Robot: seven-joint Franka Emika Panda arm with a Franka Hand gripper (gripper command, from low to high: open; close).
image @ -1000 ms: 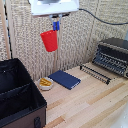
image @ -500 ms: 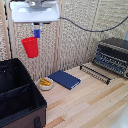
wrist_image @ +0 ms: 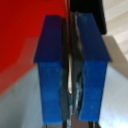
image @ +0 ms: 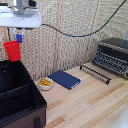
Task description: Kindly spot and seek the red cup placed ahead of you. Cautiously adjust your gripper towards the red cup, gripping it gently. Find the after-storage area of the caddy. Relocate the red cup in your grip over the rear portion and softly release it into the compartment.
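Cup [image: 12,50] hangs off the gripper [image: 19,38] at the exterior view's far left, up in the air, just above the back wall of the caddy [image: 20,107]. Red, upright as far as I can tell, rim pinched. Wrist view confirms: blue fingers [wrist_image: 52,70] pressed nearly together on a thin edge, red filling the space beside them, so they're pinching the cup wall, not gaping.

Rear bay [image: 11,79] sits directly under and slightly toward the camera from the cup. Divider [image: 22,91] runs across below it, front bay nearer us.

Step in hand, my read: carry over the rear bay, then lower and let go. To do it well:
- centre the cup over the bay floor, not over the back wall or the divider
- come down inside the walls before opening, a drop from this height would likely tip a light plastic cup
- open the fingers slowly, lift straight up so the rim doesn't drag.

Further right on the tabletop [image: 95,107]: small bowl [image: 46,83], blue book [image: 64,79], toaster oven [image: 112,56]. All well apart from the path.
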